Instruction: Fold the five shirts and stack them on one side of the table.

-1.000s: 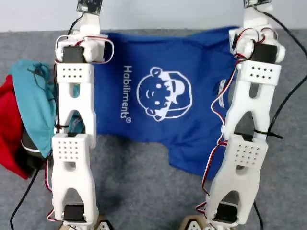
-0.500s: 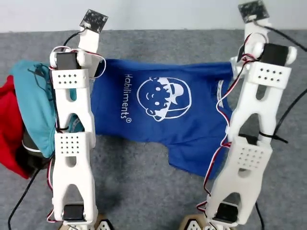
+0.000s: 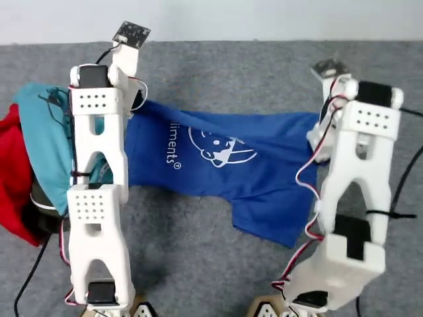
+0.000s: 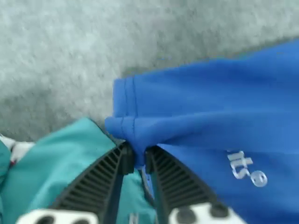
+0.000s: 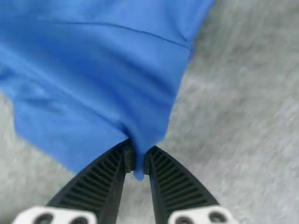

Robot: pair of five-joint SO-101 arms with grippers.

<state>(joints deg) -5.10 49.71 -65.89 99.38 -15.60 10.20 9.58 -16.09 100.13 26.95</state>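
A blue shirt (image 3: 218, 165) with a white cartoon print lies across the middle of the grey table, its far edge lifted and folding toward the front. My left gripper (image 4: 135, 156) is shut on the shirt's hemmed corner (image 4: 126, 116), at the shirt's far left in the high view (image 3: 135, 109). My right gripper (image 5: 136, 161) is shut on a pinch of the blue shirt (image 5: 107, 84) at its far right edge (image 3: 317, 132). A teal shirt (image 3: 46, 142) and a red shirt (image 3: 13, 172) lie heaped at the table's left side.
Teal cloth (image 4: 51, 163) sits right beside my left gripper. Grey carpet-like table surface (image 3: 218, 72) is bare behind the blue shirt and in front of it (image 3: 192, 264). A dark object (image 3: 39, 208) lies under the heap at the left.
Both grippers have pulled the shirt's far edge toward the front, so the blue shirt now covers less of the table's back and the print is half folded over.
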